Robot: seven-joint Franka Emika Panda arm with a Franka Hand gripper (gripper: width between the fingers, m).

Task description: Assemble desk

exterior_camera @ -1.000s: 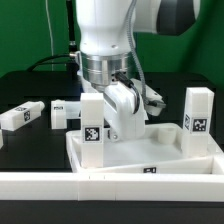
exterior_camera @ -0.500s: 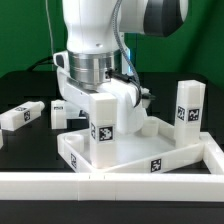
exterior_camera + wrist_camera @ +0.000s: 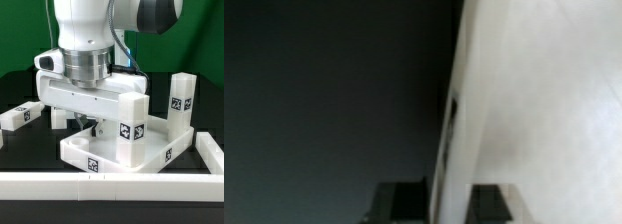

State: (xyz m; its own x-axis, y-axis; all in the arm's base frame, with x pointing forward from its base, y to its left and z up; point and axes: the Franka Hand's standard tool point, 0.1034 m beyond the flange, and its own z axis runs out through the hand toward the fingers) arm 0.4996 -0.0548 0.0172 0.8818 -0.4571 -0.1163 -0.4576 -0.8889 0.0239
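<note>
Exterior view: the desk top (image 3: 115, 163), a white tray with a raised rim and black-and-white tags on its outer wall, lies turned at an angle on the black table (image 3: 20, 150), just behind the low border wall (image 3: 110, 185). One tagged leg (image 3: 133, 122) stands upright at the tray's near corner and a second standing leg (image 3: 181, 98) at the corner toward the exterior view's right. Two more lie on the table toward the exterior view's left: a loose leg (image 3: 20, 114) in plain sight and a half-hidden leg (image 3: 60, 117) behind the arm. The gripper (image 3: 92, 126) reaches down into the tray, and the arm's bulk covers the tray's far side. In the wrist view the gripper (image 3: 446, 203) has its dark fingers (image 3: 399, 203) drawn narrow on either side of a thin white edge, clamped on the desk top (image 3: 535, 100) at its rim. The picture is blurred and shows little else.
</note>
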